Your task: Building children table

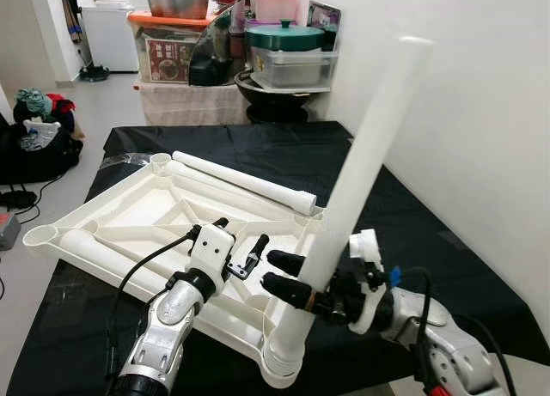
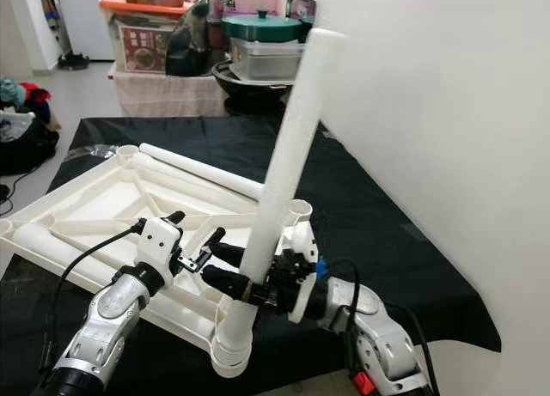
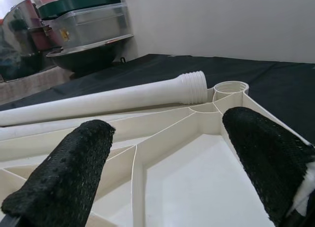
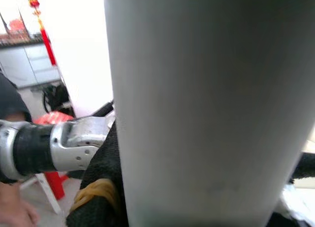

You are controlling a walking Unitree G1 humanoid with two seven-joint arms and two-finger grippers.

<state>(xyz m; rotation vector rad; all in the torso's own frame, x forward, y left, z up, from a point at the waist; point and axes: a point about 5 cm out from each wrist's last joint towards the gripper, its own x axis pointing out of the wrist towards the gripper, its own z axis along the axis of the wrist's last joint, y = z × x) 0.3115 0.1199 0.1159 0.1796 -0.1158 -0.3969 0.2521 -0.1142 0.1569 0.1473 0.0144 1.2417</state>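
right gripper [image 1: 292, 276] jaws clenched on the upright leg [image 1: 361, 190], low on its shaft, just above the ribbed end. left gripper [image 1: 242, 250] jaws released, spread wide over the tabletop [image 1: 137, 211], gripping nothing.

the upright leg stands with its ribbed end seated in the near corner socket [image 1: 282, 366], leaning a bit away from the robot and to its right. holding low near the socket looks deliberate: short lever, better control of tilt while pressing or twisting it home. i can't tell how deep the ribs have gone in.

tabletop lies upside down, ribbed underside up, so the corner sockets face up to take legs. the near corner hangs at or just past the surface's edge, close to the robot.

left gripper hovers above the underside ribs just beside the leg, probably ready to pin the tabletop so it doesn't shift under the push.

spare leg [image 1: 245, 181] lies along the far edge of the tabletop, ribbed end next to the far right socket [image 3: 230, 87], staged for that corner. another leg [image 1: 103, 254] lies along the near edge.

the black cloth-covered surface [image 1: 430, 224] carries it all. a white wall is close on the right, and storage bins and pots [image 1: 284, 44] are stacked behind.

judgement: first leg going in, three sockets to fill. risk: leg goes in crooked.
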